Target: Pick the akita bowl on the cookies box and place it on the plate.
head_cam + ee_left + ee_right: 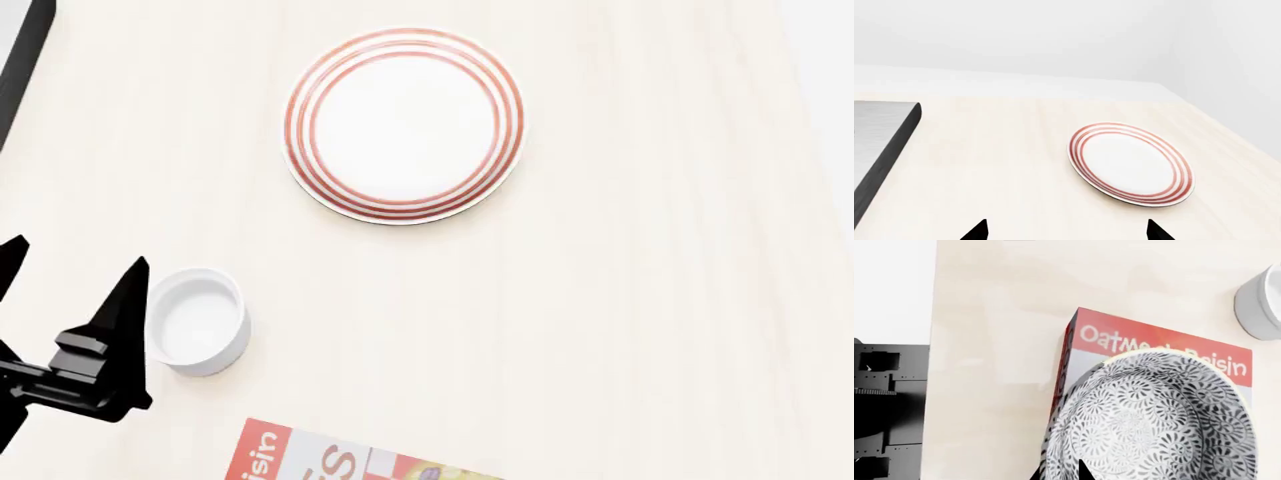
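Observation:
The akita bowl point(1154, 420), white with a dense grey-black flower pattern, sits on the red and white cookies box point(1147, 340). My right gripper point(1061, 472) straddles the bowl's near rim, one fingertip outside the wall and one inside, closed down on it. The right gripper is out of the head view, where only a corner of the cookies box point(334, 462) shows at the bottom edge. The plate point(404, 122), white with red rings, lies bare farther up the table. My left gripper point(74, 265) hangs open and holds nothing; the plate point(1131, 165) lies ahead of it.
A small plain white bowl point(198, 320) stands right beside the left gripper's fingers, between the plate and the box. A dark-edged grey slab point(881, 145) lies at the table's left. The table edge and the robot's dark base point(887, 410) are near the box.

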You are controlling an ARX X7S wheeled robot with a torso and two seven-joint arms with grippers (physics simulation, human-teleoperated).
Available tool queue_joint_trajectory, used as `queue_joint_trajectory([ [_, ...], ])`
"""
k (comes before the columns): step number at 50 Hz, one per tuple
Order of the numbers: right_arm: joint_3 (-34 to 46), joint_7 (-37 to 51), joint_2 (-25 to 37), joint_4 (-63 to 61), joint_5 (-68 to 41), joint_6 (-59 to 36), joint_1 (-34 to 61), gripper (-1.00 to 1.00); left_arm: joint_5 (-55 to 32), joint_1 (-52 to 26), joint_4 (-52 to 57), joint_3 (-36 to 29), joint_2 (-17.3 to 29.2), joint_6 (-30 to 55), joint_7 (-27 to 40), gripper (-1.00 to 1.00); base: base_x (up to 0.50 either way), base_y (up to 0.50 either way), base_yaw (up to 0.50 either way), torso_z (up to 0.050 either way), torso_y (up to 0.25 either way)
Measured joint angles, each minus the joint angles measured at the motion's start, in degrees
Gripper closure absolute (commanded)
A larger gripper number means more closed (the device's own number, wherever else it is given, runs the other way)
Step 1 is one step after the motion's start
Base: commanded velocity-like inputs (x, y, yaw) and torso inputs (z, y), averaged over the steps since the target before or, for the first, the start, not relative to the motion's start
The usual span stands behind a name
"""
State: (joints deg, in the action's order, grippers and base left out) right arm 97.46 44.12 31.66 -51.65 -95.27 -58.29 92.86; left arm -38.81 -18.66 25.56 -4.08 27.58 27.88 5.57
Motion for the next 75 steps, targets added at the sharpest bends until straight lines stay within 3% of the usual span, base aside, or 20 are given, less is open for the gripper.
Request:
queue_joint_trajectory([
  [14, -0.6, -0.2, 0.5, -0.3, -0.1, -0.5, 1.4, 1.0, -0.2, 0.1, 0.0, -0.2, 0.2, 0.0, 0.0, -1.0, 0.0, 0.0, 0.0, 0.0, 0.0],
  [37, 2.2, 9.8, 0.7, 0.2, -6.3, -7.5, 12.0, 1.0, -0.7, 0.1, 0.6, -0.5, 0.5, 0.4, 0.5, -1.0, 0.0, 0.0, 0.0, 0.0, 0.0],
  [49, 2.2, 9.8, 1.4, 0.3, -7.5, -11.3, 17.7, 1.0, -1.0, -0.1, 0.8, -0.8, 0.6, 0.7, 0.7, -1.0, 0.0, 0.0, 0.0, 0.0, 0.0],
  [62, 0.3, 0.9, 4.5, 1.5, -1.1, -15.0, 21.2, 1.0, -1.0, -0.2, 0.8, -1.0, 0.7, 0.7, 0.8, -1.0, 0.0, 0.0, 0.0, 0.0, 0.0],
  [75, 2.6, -16.1, 6.6, 6.8, 18.7, -13.8, 22.7, 1.0, -0.9, 0.0, 0.6, -1.3, 0.7, 0.2, 0.6, -1.0, 0.0, 0.0, 0.0, 0.0, 0.0],
])
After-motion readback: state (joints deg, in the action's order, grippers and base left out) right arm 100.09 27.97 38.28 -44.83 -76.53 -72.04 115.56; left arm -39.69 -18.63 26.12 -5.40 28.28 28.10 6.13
